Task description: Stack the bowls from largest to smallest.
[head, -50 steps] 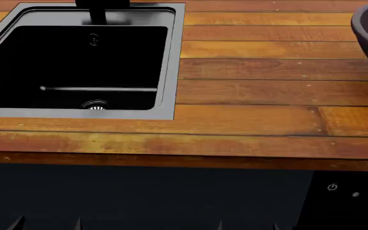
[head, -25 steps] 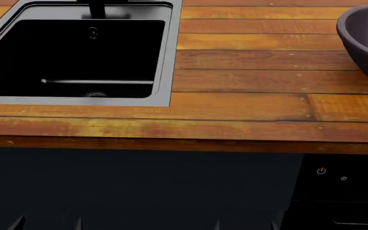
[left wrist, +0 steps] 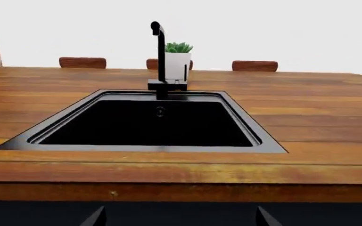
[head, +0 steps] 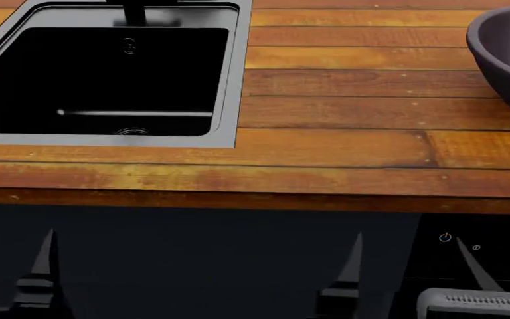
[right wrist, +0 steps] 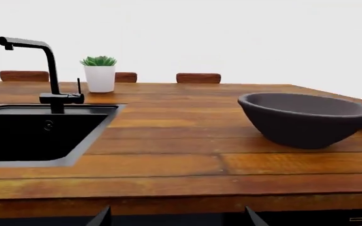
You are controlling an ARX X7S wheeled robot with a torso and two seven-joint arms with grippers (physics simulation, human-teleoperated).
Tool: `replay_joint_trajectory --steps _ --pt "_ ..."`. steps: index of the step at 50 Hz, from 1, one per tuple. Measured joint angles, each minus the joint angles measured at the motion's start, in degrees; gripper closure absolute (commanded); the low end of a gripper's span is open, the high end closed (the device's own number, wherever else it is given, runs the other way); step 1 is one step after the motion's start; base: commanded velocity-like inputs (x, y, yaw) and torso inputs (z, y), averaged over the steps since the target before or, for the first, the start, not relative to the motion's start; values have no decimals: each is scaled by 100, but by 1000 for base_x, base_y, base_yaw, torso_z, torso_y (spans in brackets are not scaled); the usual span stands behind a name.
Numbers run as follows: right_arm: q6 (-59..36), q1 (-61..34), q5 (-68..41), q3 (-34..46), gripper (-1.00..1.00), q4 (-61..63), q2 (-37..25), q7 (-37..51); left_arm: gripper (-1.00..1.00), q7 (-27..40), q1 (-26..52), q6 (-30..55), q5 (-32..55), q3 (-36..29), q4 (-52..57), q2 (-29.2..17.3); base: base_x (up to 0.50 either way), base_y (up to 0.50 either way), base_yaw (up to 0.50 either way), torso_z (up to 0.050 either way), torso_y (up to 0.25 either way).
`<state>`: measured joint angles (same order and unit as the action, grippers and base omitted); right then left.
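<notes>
Landmark: the black sink (head: 104, 80), set in the wooden tabletop (head: 344, 159); each place below is given from it.
Left hand (head: 197, 272): low, in front of the tabletop edge below the sink. Two dark fingertips (head: 44, 256) stand wide apart, so it is released and grasps nothing.
Faucet (left wrist: 160, 61): behind the sink, with a small potted plant (left wrist: 177, 59) just beside it, both far from any work to do.
Large bowl (right wrist: 307, 117): dark purplish-grey, upright on the tabletop, well to the right of the sink; in the head view it is cut by the right border (head: 507, 53).
Right hand (right wrist: 175, 216): also below the tabletop edge, to the right of the sink and in front of the large bowl. Its tips are spread, so it is released and empty.
Other bowls: the medium and the small one are not visible in any view.
Step in hand: I judge this is the approach, with the arms rising toward the tabletop.
How to do it well: lift both hands clear over the front edge before reaching forward, because a tip could catch the edge. Leave the large bowl in its place as base. Turn the head to the right to find the other bowls first.
</notes>
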<state>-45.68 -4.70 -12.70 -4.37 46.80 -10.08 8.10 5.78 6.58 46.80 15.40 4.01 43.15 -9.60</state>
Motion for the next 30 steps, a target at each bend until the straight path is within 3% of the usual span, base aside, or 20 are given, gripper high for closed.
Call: replay_joint_trajectory --steps 12,30 --pt "-1124 -194 -452 -326 -100 928 -361 305 -100 -97 179 672 389 456 521 -211 0 0 0 1 0" --pt "-1433 -190 -793 -522 -100 1249 -656 591 -100 -333 90 362 597 711 416 -263 0 0 0 49 38"
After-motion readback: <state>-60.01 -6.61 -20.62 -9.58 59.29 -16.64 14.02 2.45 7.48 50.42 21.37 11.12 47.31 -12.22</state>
